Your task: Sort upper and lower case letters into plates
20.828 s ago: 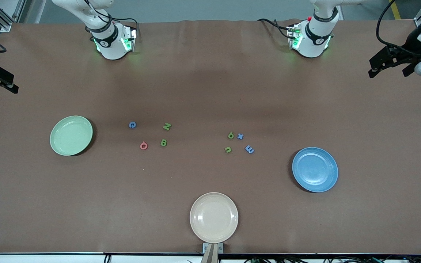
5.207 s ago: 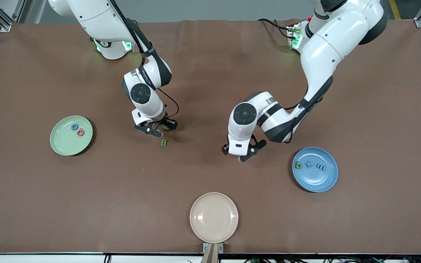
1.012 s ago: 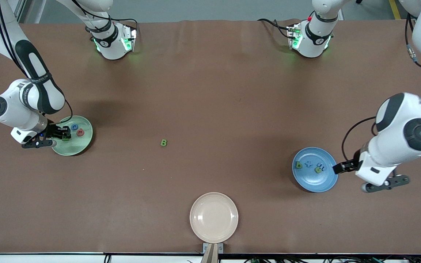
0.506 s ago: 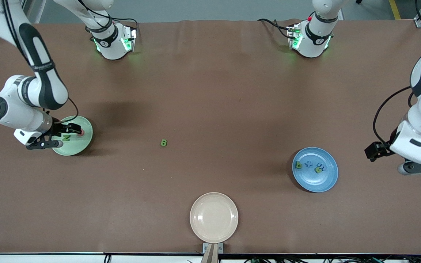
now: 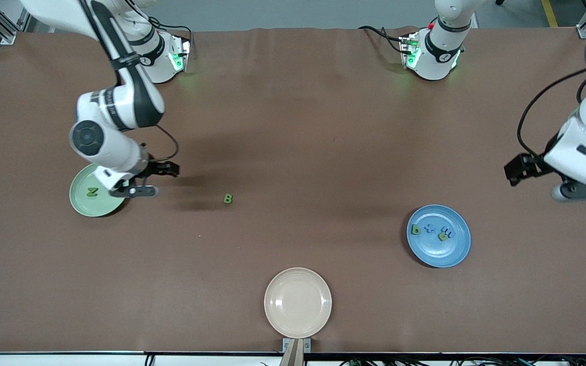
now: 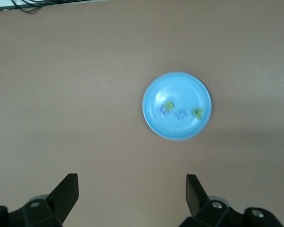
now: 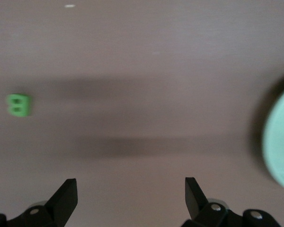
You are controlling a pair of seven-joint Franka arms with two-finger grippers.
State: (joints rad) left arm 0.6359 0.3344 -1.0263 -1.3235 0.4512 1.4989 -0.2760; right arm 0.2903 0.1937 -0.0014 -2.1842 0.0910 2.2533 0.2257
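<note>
- We see a brown table (image 5: pixel 293 127), three plates on it.
- Green B (image 5: pixel 228 199) lies loose on the table, between the pale green plate (image 5: pixel 85 204) and the blue plate (image 5: pixel 438 250), nearer the pale green one; we see it in the right wrist view too (image 7: pixel 18 105).
- Green N (image 5: pixel 92 192) sits in the pale green plate; the right part of that plate is hidden by the arm.
- Blue plate holds green b (image 5: pixel 415 230), blue x (image 5: pixel 429 228), green n (image 5: pixel 442 236) and blue m (image 5: pixel 448 233), bunched together.
- Right gripper (image 5: pixel 150 179) hangs over the table just beside the pale green plate, on green B's side; fingers wide apart, nothing in them.
- Left gripper (image 5: pixel 542 179) is up over the left arm's end of the table, well apart from green B; spread wide, empty.
- Beige plate (image 5: pixel 297 303) is nearer the front camera than green B.
</note>
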